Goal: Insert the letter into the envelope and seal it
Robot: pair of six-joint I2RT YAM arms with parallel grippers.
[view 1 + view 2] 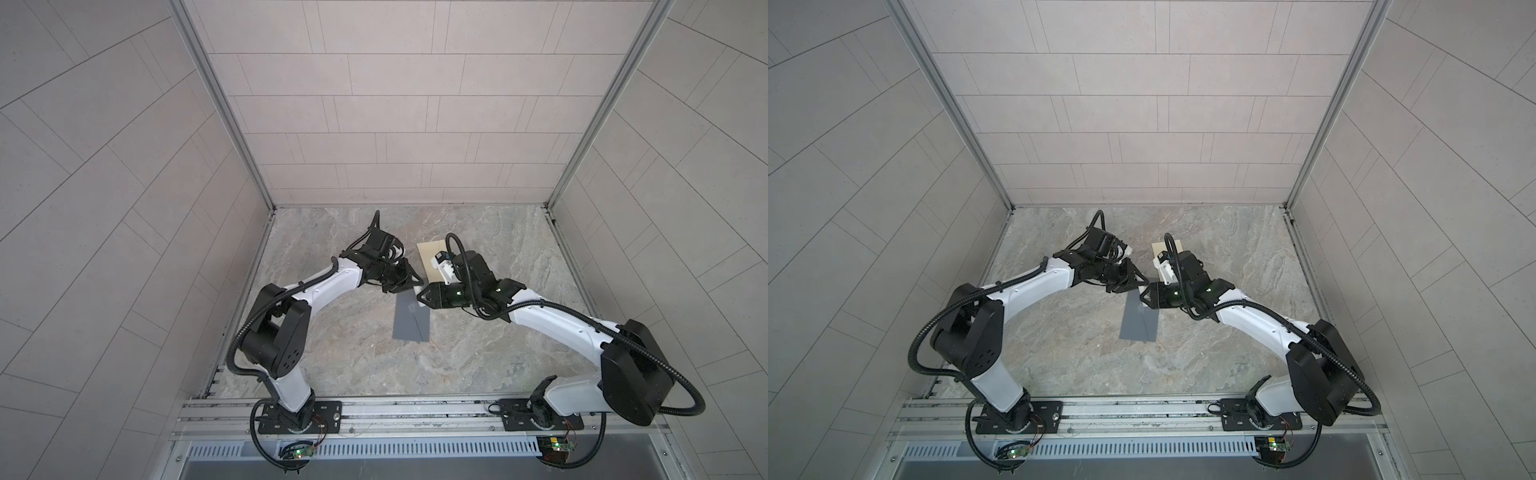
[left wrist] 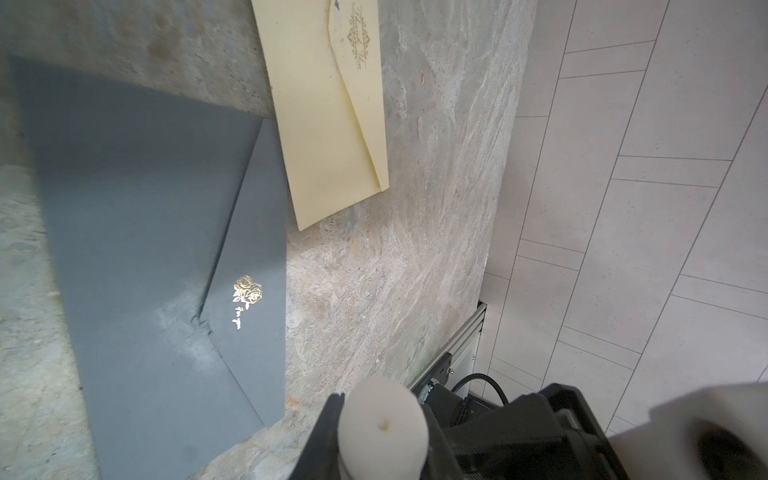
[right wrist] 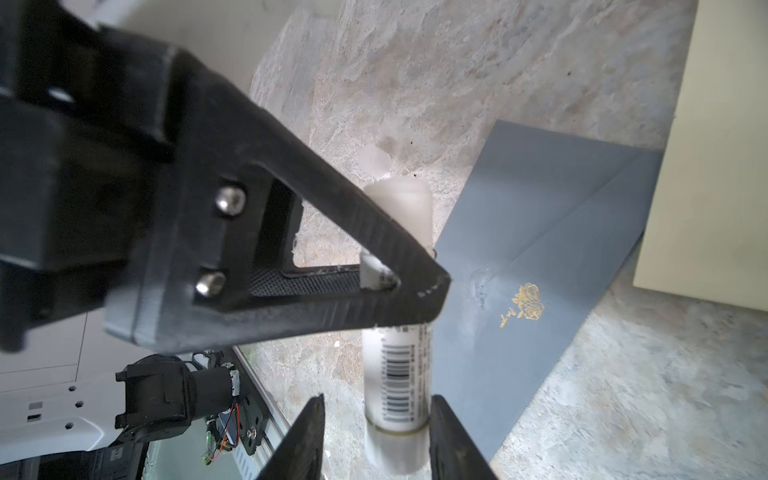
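My left gripper (image 1: 413, 286) sits at the 12 o'clock end of the grey envelope (image 1: 411, 320), its fingers nearly closed and clamped across the barrel of a white glue stick (image 3: 395, 374). The stick is hard, smooth plastic and light. I'd judge it safest to hold it mid-barrel, since the round body could roll out of a loose pinch.

The grey envelope lies flat at the middle of the stone table (image 1: 353, 353), flap folded down over its body. There is a pale smear around the flap's tip. I see no loose letter, so I guess it is inside. The envelope is thin paper, weightless and limp, and it would skate on this stone. I'd press down on the flap rather than pinch, or lift only by a long edge.

My right gripper (image 3: 378, 440) comes in from 3 o'clock. Its fingers stand moderately apart around the stick's lower end with a gap on one side, so I read them as slack.

A cream envelope (image 1: 428, 257) lies at 1 o'clock from the grey one, their corners close.
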